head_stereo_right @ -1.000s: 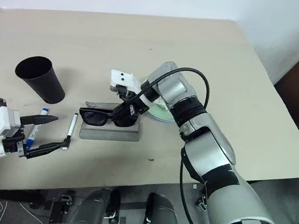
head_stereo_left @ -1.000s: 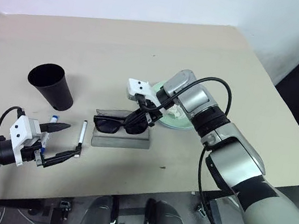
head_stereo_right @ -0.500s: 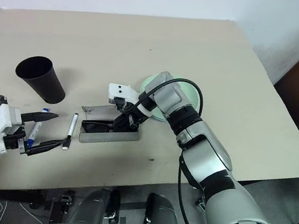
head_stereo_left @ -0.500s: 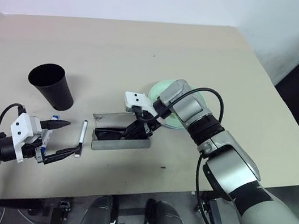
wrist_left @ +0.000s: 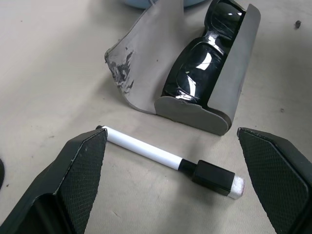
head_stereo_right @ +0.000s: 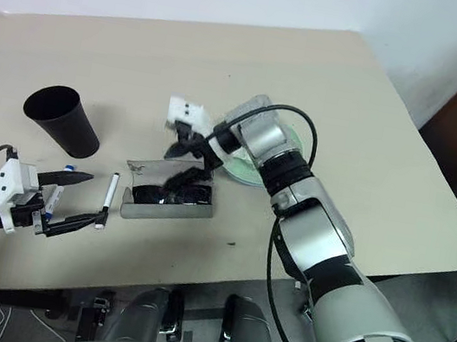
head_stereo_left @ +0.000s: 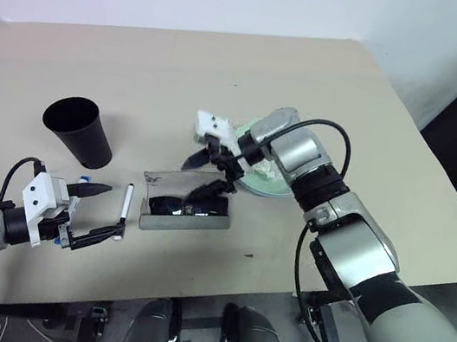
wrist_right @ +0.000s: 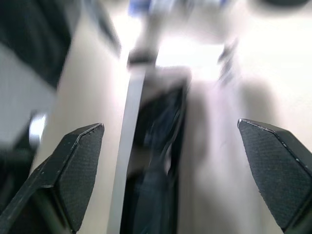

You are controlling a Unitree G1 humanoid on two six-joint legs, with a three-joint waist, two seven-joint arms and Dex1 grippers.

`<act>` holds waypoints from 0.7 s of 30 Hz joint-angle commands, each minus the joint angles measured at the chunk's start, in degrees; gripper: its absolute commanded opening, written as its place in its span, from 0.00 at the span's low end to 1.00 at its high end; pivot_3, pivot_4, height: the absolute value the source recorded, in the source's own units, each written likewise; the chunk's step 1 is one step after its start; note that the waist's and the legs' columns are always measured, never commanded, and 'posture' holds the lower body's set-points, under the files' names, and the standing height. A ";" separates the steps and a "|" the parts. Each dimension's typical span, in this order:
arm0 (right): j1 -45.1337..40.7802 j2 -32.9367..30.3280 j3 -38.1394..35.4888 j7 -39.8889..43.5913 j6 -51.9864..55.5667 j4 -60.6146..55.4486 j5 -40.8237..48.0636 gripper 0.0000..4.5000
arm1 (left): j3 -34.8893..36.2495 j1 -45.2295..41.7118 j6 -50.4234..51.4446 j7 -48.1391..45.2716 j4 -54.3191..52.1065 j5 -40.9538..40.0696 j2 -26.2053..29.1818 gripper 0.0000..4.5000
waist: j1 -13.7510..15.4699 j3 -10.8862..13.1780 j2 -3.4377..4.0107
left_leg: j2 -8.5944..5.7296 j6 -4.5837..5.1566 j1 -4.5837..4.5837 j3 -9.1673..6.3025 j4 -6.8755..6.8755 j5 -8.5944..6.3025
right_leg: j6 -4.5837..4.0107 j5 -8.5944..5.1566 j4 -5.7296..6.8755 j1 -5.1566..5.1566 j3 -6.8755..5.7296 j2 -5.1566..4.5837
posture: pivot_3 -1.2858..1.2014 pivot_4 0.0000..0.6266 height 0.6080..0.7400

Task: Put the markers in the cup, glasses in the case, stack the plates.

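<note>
The right tool (head_stereo_left: 208,170) had just let go of the sunglasses (head_stereo_left: 180,207): its two black fingers stood spread wide and empty above the open grey-green case (head_stereo_left: 184,216), lifted clear of it. The sunglasses lay inside the case, lenses up, with the soft flap (wrist_left: 146,63) folded back on the far side. A second earlier that tool was clamped on the sunglasses, holding them above the shut-looking case; half a second earlier it was down in the case with them. So the glasses step looked as good as done, apart perhaps from closing the flap.

The left tool (head_stereo_left: 95,214) hovered low over the table (head_stereo_left: 331,83), fingers wide apart and holding nothing, framing the black-capped marker (wrist_left: 168,160), which lay flat on the table just beside the case. It had kept much the same place across the earlier frames. The blue-capped marker (head_stereo_left: 83,179) lay close to that tool, partly hidden by it, near the foot of the black cup (head_stereo_left: 78,130), which stood upright and, as far as could be seen, held no marker.

The mint green plate (head_stereo_left: 272,184) sat behind the right arm with a crumpled white tissue (head_stereo_left: 268,171) in it; in the left wrist view a sliver of light blue plate (wrist_left: 146,3) showed under it. Judging by this, the markers were the main work left.
</note>
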 commanded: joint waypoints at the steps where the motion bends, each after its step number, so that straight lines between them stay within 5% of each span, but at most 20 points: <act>1: -3.58 1.63 -7.91 -7.28 0.89 1.87 4.39 0.94 | 0.71 -0.23 -1.37 -0.23 0.32 -0.06 0.60 1.00 | -0.01 0.00 0.00 | 0.00 0.00 0.00 0.00 0.00 0.00 | 0.00 0.00 0.00 0.00 0.00 0.00 | 0.52 0.24 1.00; 9: -2.00 4.63 -8.76 -23.11 -5.99 11.88 -0.07 0.38 | 0.57 -1.15 -2.22 -0.53 1.72 0.26 0.81 1.00 | -0.07 -0.01 -0.01 | 0.00 0.00 -0.02 0.01 -0.03 0.00 | -0.01 -0.01 -0.02 0.00 0.01 -0.02 | 0.52 0.24 1.00; 14: 1.18 5.07 -4.91 -23.27 -10.74 11.93 -4.19 0.00 | 0.49 -1.46 -2.54 -0.68 2.00 0.32 0.94 1.00 | -0.06 -0.01 -0.01 | -0.01 0.02 -0.05 0.03 -0.01 0.02 | 0.10 0.06 0.00 0.00 0.01 0.00 | 0.52 0.24 1.00; 21: 11.32 -0.28 -0.06 -8.73 -4.24 -12.40 -0.72 0.00 | 1.24 -0.15 -2.86 -0.23 1.48 0.22 0.88 1.00 | 0.07 -0.01 -0.02 | -0.01 0.06 -0.04 0.01 0.08 0.03 | 0.23 0.09 0.06 0.05 -0.01 0.03 | 0.52 0.24 1.00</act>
